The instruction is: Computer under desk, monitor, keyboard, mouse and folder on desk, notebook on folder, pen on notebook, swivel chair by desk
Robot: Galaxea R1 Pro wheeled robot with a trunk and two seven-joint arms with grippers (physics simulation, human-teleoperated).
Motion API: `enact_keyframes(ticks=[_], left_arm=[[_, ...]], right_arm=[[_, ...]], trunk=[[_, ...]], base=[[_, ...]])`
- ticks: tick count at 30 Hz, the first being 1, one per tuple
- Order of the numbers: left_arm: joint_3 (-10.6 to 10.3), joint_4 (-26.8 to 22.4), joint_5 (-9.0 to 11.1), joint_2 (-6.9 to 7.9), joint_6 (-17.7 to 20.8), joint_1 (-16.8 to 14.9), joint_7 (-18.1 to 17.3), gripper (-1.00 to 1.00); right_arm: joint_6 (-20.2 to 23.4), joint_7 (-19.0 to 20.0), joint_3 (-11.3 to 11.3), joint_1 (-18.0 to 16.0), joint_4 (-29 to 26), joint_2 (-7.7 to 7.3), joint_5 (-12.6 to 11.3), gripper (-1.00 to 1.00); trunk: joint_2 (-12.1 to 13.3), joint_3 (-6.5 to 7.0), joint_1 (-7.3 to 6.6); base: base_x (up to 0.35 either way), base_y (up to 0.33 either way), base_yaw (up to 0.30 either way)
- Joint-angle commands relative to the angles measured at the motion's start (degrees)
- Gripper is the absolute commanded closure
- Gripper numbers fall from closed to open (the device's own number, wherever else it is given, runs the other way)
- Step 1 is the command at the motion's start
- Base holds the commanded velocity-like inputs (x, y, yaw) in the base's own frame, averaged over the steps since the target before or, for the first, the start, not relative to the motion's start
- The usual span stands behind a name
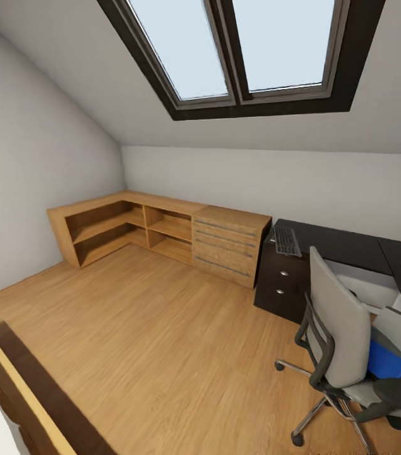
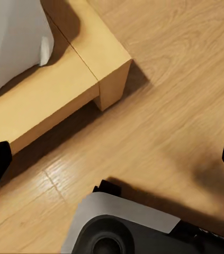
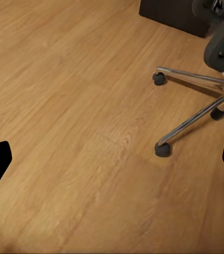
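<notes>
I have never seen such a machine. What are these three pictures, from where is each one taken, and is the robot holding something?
This is a simulated wheeled robot with two arms. The big picture comes from its head camera: a black desk with a keyboard on it, and a grey swivel chair carrying a blue folder. The other two come from cameras near each gripper, looking down at the wood floor. The left gripper sees a bed corner; the right gripper sees the chair's chrome base. Both grippers are open and hold nothing.

Glossy black desk point(image 1: 339, 243), grey cloth swivel chair point(image 1: 339, 328) on shiny chrome legs, smooth light wood floor point(image 1: 162, 341)
</notes>
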Motion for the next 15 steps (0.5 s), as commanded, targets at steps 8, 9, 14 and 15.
enact_keyframes(ticks=[8,9,14,15], left_arm=[[0.22,-0.03,-0.06,-0.02,0.04,0.0,-0.07,-1.0],[0.22,-0.03,-0.06,-0.02,0.05,0.0,-0.07,-1.0],[0.22,-0.03,-0.1,-0.02,0.07,0.0,-0.07,-1.0],[0.22,-0.03,-0.11,-0.02,0.07,0.0,-0.07,-1.0]], right_arm=[[-0.18,0.0,0.02,-0.04,0.04,0.0,-0.08,-1.0],[-0.18,0.01,0.03,-0.05,0.04,0.0,-0.08,-1.0],[-0.18,0.01,0.01,-0.03,0.04,0.0,-0.08,-1.0],[-0.18,0.01,0.01,-0.04,0.04,0.0,-0.08,-1.0]], trunk=[[-0.04,-0.06,0.02],[-0.04,-0.06,0.02],[-0.04,-0.06,0.02],[-0.04,-0.06,0.02]], base=[[0.081,0.111,-0.272],[0.014,0.019,-0.272],[0.007,0.01,-0.273],[0.003,0.004,-0.273]])
